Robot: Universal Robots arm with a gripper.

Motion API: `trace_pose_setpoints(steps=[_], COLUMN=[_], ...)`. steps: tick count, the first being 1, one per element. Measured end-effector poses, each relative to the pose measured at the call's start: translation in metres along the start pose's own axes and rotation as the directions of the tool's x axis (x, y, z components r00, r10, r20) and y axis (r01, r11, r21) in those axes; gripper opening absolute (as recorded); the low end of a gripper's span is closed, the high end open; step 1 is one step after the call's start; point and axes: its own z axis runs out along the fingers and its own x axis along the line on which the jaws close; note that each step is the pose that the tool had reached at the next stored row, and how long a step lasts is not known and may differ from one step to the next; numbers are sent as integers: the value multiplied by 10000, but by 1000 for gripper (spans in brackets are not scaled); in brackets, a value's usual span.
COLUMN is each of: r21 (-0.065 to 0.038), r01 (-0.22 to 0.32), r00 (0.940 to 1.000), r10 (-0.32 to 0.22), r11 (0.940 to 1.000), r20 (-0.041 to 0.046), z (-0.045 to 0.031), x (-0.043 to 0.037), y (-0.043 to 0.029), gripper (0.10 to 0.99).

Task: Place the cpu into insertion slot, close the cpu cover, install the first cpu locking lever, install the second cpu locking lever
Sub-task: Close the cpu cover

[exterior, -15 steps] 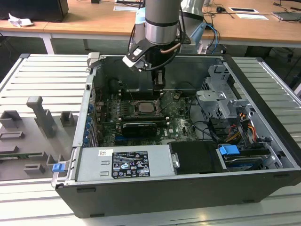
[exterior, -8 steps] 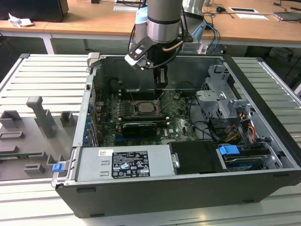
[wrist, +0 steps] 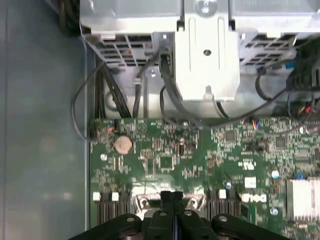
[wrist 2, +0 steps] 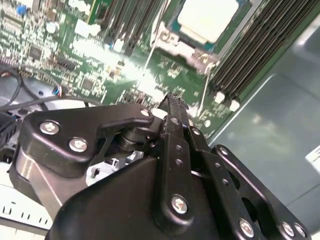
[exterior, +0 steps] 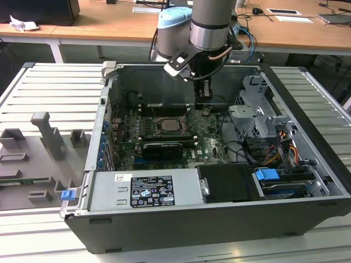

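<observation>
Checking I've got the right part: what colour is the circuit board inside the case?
The circuit board is green, clearest in the first wrist view.

The black jointed metal gripper (wrist 2: 172,101), studded with silver screws, takes up the foreground. Its fingers (wrist 2: 173,120) are pressed together into one narrow bar that reaches the centre of the frame, over the green circuit board (wrist 2: 100,55). At the far edge of the frame the pale tan square cpu (wrist 2: 207,17) lies in the silvery-rimmed insertion slot (wrist 2: 175,44). Long dark memory slots (wrist 2: 250,55) run beside it, and a grey metal case wall (wrist 2: 272,135) lies beyond them.
</observation>
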Motion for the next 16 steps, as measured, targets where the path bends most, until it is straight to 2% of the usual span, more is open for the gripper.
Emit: trace_pose_setpoints(steps=[4,7,10,16], r21=[0,0,0,0], r01=[1,1,0,0], r00=[10000,10000,10000,10000], r10=[-1,-1,0,0], r11=[10000,10000,10000,10000], r20=[-1,0,0,0], z=[13,61,140,145], x=[2,2,2,-1], y=[142,180,166,2], gripper=[106,106,106,106])
